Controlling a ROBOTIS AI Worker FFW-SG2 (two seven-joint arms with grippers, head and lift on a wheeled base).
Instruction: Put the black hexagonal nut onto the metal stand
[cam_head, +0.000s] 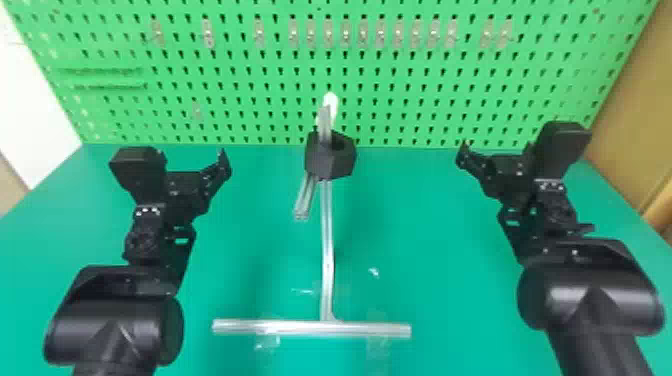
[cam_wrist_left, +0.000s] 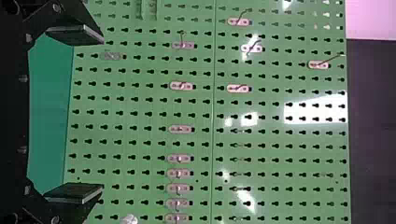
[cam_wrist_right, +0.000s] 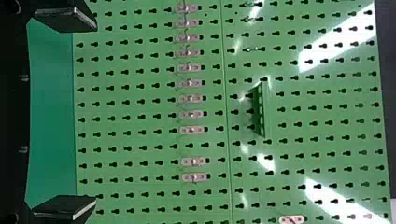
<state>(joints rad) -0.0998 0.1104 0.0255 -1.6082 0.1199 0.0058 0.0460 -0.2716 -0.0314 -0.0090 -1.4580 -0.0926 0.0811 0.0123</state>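
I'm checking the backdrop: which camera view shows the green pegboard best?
The head view: it shows the green pegboard from side to side behind the metal stand. The wrist views show closer parts, turned sideways, beyond the open left gripper and open right gripper.

Above and behind the left gripper (cam_head: 192, 181) and right gripper (cam_head: 507, 172), the head view faces forward-down; nearer wrist views look past them at the same green pegboard (cam_head: 252, 79).
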